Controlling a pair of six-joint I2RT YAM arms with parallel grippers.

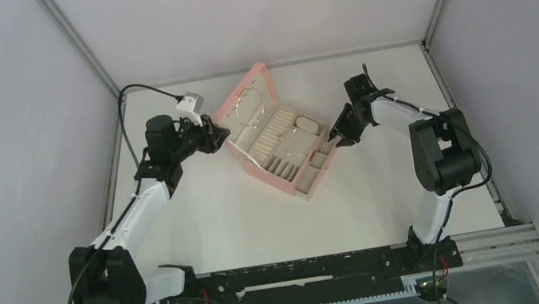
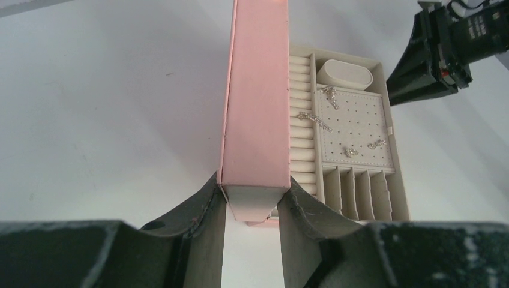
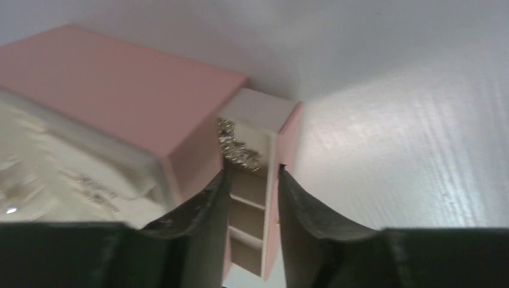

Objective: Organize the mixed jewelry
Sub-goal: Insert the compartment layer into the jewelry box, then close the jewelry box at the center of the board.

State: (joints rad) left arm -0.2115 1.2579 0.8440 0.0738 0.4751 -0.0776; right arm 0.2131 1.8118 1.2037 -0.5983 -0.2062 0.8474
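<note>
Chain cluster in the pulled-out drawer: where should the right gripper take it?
The chain cluster lies heaped at one end of the narrow drawer, walls close on both sides. Probably pinch its bunched middle from straight above, fingers lined up along the drawer.

You've got a white table (image 1: 261, 226) boxed in by plain pale grey walls (image 1: 3, 119) on the left, back and right. Metal rails (image 1: 76, 40) climb the back corners. Light's soft and even, shadows faint.
</note>
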